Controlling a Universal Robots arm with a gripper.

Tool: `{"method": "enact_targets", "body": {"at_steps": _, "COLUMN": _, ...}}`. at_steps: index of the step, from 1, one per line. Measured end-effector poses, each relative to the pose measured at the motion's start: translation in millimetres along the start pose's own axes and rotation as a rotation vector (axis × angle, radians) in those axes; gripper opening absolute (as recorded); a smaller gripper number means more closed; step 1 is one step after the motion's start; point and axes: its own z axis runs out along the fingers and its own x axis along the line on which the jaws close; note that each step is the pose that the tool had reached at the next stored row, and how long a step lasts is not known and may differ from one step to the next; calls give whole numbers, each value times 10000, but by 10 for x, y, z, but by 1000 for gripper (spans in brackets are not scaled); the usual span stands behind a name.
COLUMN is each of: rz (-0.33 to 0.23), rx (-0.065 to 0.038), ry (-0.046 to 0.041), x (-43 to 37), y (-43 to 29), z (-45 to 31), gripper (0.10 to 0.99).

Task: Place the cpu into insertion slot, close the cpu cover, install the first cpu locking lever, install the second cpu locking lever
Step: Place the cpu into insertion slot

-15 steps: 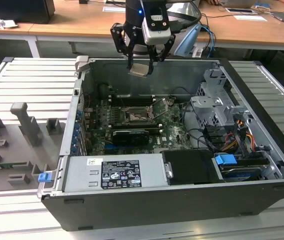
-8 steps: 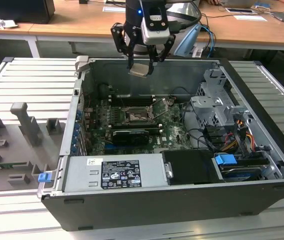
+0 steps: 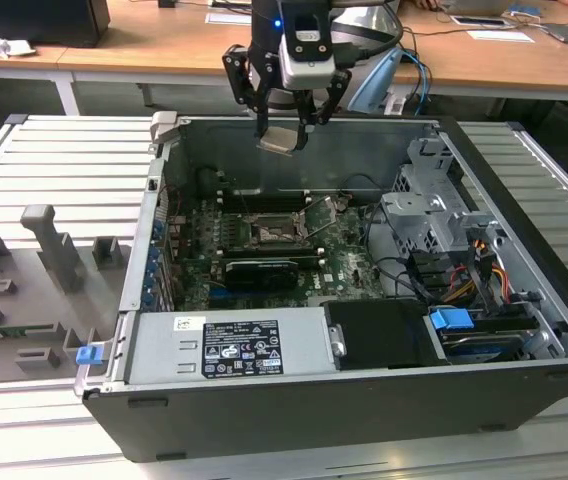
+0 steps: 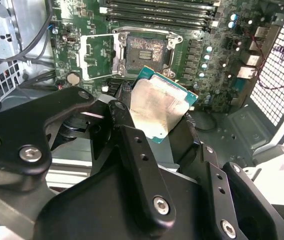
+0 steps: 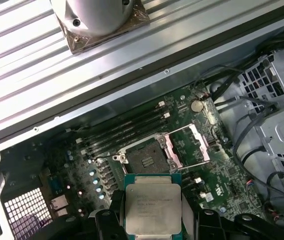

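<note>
My gripper (image 3: 284, 128) hangs above the open computer case, near its back wall, shut on the cpu (image 3: 280, 140). The cpu (image 4: 158, 107) (image 5: 152, 206) is a flat silvery square on a green edge, clamped between the black fingers (image 4: 137, 165) in both wrist views. Below it on the green board lies the insertion slot (image 3: 269, 233) (image 4: 145, 51) (image 5: 144, 156), its dark centre exposed. The cpu cover (image 3: 321, 214) (image 4: 97, 57) (image 5: 186, 146) stands swung open beside the slot. The locking levers are too thin to tell apart.
The case's metal back wall (image 5: 132, 95) runs close behind the board. Long black memory slots (image 5: 124, 125) lie beside the socket. A drive cage with cables (image 3: 434, 225) fills the exterior view's right, and a power supply (image 3: 234, 345) sits at the front. Grey fixtures (image 3: 54, 255) stand outside the case.
</note>
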Motion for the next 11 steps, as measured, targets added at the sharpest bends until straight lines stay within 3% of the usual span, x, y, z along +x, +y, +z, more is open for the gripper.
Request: {"method": "enact_targets", "body": {"at_steps": 11, "rz": 573, "rx": -12, "ry": -52, "x": 0, "y": 0, "z": 2, "gripper": 541}}
